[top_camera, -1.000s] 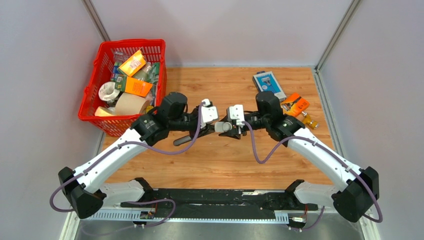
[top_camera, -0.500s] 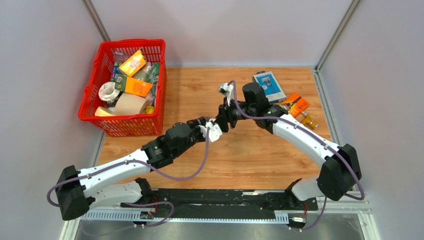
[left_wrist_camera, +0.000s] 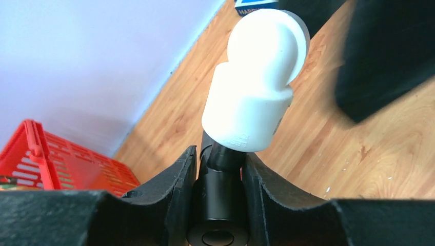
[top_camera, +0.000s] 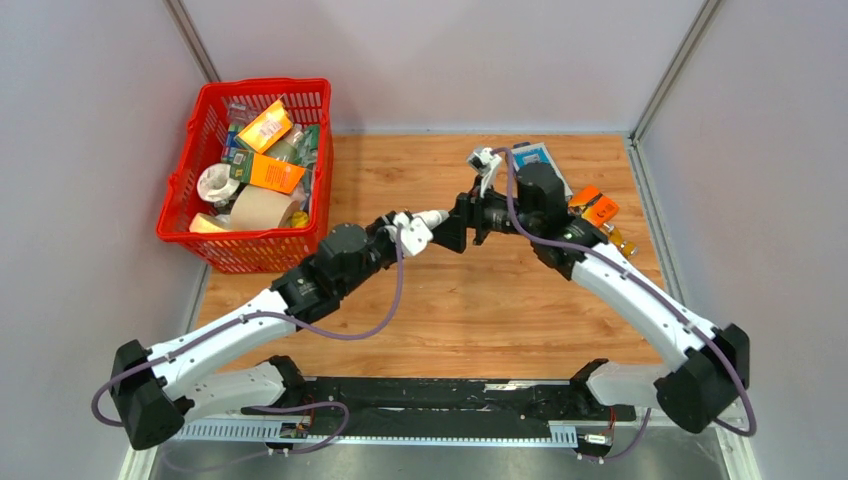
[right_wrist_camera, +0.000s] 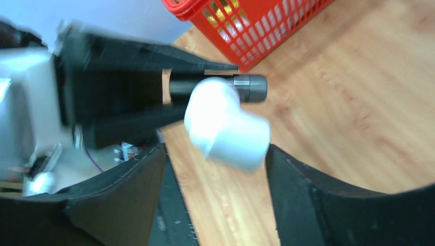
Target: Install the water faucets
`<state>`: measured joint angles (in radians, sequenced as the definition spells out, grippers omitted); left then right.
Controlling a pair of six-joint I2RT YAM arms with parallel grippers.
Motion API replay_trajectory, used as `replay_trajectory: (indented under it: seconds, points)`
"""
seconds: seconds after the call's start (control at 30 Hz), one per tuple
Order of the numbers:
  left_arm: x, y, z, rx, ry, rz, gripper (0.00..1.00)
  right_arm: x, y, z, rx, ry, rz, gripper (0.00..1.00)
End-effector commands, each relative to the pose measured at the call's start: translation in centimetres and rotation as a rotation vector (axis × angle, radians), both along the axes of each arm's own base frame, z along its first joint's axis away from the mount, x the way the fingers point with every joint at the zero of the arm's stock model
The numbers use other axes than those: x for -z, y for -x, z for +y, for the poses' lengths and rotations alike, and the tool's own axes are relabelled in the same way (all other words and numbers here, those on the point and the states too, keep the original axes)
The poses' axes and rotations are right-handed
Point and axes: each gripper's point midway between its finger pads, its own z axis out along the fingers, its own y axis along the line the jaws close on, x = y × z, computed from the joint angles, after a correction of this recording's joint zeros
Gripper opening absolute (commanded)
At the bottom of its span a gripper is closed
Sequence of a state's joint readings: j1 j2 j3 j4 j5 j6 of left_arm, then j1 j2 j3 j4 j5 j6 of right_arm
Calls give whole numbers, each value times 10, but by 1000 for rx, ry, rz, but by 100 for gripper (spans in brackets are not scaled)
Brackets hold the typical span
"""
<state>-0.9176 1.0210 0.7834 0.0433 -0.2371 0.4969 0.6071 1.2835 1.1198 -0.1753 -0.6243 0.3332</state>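
Observation:
My left gripper (left_wrist_camera: pixel 220 154) is shut on the dark faucet rod (left_wrist_camera: pixel 218 205). A white plastic elbow fitting (left_wrist_camera: pixel 254 87) sits on the rod's far end. In the top view the left gripper (top_camera: pixel 412 232) holds the rod and the elbow (top_camera: pixel 434 216) above the table's middle, pointing right. My right gripper (top_camera: pixel 455 232) faces it from the right. In the right wrist view the right gripper (right_wrist_camera: pixel 215 151) is open. The elbow (right_wrist_camera: pixel 225 125) is just ahead of its fingertips, between them, and I see no contact. The rod (right_wrist_camera: pixel 205 87) runs behind it.
A red basket (top_camera: pixel 250 170) full of packets and tape rolls stands at the back left. A blue-and-white box (top_camera: pixel 535 160), an orange item (top_camera: pixel 595 210) and a small amber bottle (top_camera: pixel 620 240) lie at the back right, behind the right arm.
The left gripper has moved farther back and slightly left with the faucet. The right gripper has shifted farther back, and now faces the elbow with its jaws apart.

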Motion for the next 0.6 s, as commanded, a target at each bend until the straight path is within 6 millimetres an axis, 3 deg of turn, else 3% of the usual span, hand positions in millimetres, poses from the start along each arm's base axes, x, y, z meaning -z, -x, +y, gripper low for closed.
replay_trajectory:
  seconds: [0.0, 0.03, 0.07, 0.33, 0.57]
  points:
    - [-43, 21, -10, 160, 166, 128, 0, -33, 2, -24, -6, 38, -391, 78]
    - [-43, 21, -10, 173, 167, 144, 0, -36, 5, -28, -20, 53, -465, 82]
    - [-42, 30, -17, 236, 165, 188, 0, -39, 9, -32, -39, 67, -538, 100]
    - [-36, 68, -36, 539, 104, 448, 0, -50, 37, -52, -162, 132, -959, 100]
    - [-29, 69, -45, 596, 65, 585, 0, -48, 65, -45, -309, 87, -1086, 99]
